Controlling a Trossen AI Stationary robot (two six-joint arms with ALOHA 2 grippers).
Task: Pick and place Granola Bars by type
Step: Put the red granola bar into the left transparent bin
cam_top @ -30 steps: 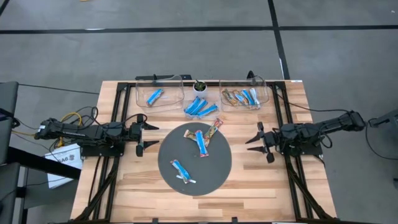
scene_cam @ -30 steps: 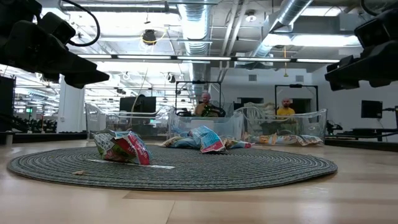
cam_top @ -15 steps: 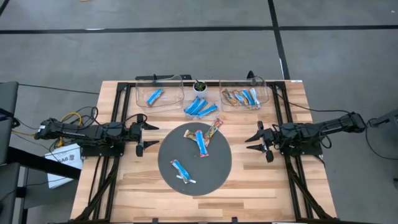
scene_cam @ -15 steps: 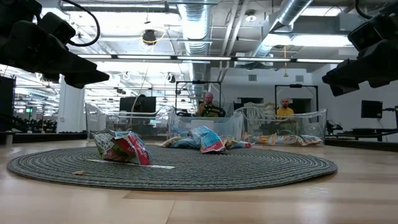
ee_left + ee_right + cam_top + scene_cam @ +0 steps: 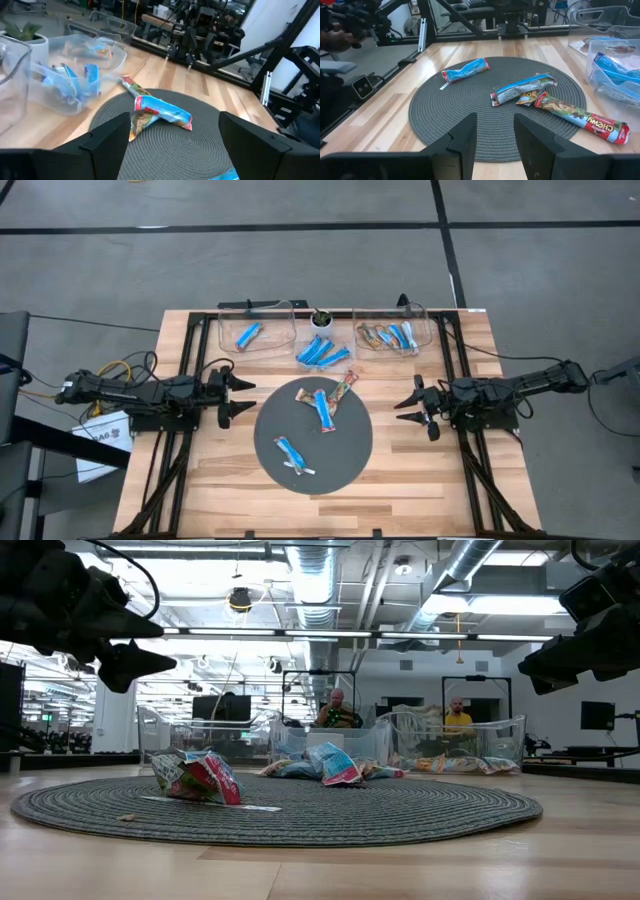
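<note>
The printing on the Granola Bars [image 5: 392, 336] heaped in the clear bins [image 5: 390, 326] is too small to read.

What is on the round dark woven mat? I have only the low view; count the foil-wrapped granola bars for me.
Observer: Four lie on the round dark grey woven mat: a blue foil bar near its front, a second blue foil bar, a tan foil bar and a brown and red one.
Operator: Check the left clear plastic bin.
Observer: It holds one blue bar.
Operator: Report the tools.
Observer: The left tool and the right tool are open, off the mat on either side.
</note>
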